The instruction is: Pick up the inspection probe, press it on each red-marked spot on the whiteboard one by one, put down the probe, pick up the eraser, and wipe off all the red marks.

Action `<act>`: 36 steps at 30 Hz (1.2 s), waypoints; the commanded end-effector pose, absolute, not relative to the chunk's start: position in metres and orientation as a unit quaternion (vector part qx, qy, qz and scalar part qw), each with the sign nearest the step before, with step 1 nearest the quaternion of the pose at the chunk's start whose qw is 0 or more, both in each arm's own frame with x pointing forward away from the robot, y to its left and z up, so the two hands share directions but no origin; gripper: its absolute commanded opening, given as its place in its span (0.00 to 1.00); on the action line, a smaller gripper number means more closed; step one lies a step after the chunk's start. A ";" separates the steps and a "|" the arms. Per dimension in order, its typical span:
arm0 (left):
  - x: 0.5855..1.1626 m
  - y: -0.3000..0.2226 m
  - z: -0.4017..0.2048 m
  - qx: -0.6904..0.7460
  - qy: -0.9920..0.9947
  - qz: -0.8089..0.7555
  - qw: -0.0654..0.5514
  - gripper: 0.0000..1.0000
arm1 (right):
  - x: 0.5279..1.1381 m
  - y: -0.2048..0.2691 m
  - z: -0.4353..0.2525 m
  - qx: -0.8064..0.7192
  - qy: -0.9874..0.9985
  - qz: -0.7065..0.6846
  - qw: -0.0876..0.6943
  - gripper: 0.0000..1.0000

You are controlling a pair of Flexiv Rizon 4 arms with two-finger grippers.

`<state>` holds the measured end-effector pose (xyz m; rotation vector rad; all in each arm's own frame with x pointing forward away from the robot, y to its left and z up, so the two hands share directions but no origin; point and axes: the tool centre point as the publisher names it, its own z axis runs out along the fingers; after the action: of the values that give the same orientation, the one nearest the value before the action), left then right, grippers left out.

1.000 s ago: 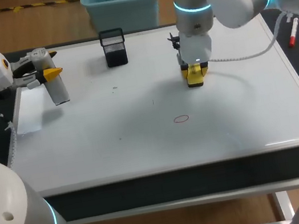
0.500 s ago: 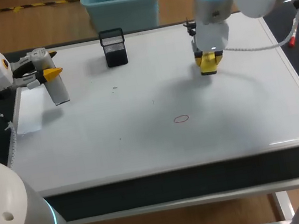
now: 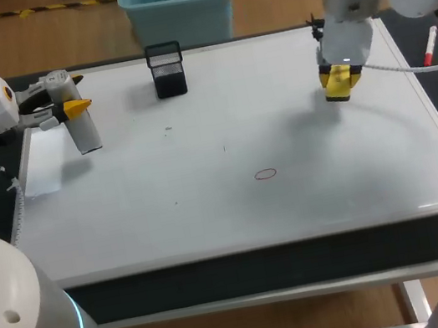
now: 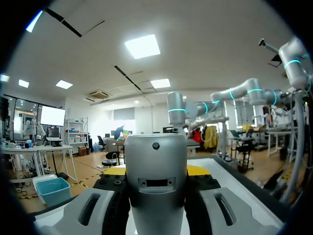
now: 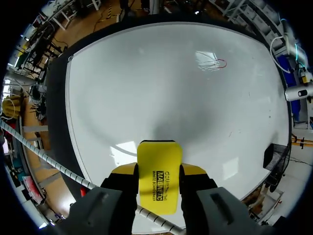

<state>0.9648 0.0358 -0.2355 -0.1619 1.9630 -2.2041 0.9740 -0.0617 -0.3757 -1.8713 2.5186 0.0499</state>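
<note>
My left gripper (image 3: 72,110) hangs over the whiteboard's (image 3: 201,159) left edge, shut on the silver-grey inspection probe (image 3: 87,134), which slants down toward the board. In the left wrist view the probe (image 4: 156,182) fills the space between the fingers. My right gripper (image 3: 338,80) is above the board's right side, shut on the yellow eraser (image 3: 339,89). The right wrist view has the eraser (image 5: 159,169) clamped between the fingers (image 5: 193,169), above bare board. One small red oval mark (image 3: 265,174) sits near the board's front middle, well left of the eraser; the mark (image 5: 221,63) also shows far ahead of the right gripper.
A black mesh pen holder (image 3: 167,69) stands at the back of the board. A white patch of reflected light lies at the left edge below the probe. A red-capped marker (image 3: 429,47) rests off the board's right edge.
My right arm has carried the eraser to the right and a little toward the back, away from the red mark. The left arm and probe have stayed put.
</note>
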 end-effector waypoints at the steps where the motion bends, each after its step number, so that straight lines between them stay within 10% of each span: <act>1: 0.964 0.035 -0.234 -0.055 0.661 -0.742 0.095 0.00 | 0.969 -0.081 -0.376 -0.591 0.806 0.018 0.003 0.00; 36: 0.964 0.035 -0.234 -0.055 0.661 -0.742 0.095 0.00 | 0.959 -0.126 -0.376 -0.575 0.818 0.025 -0.004 0.00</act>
<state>0.9648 0.0359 -0.2355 -0.1620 1.9630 -2.2039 0.9600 -0.1252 -0.3764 -1.8089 2.5794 0.0830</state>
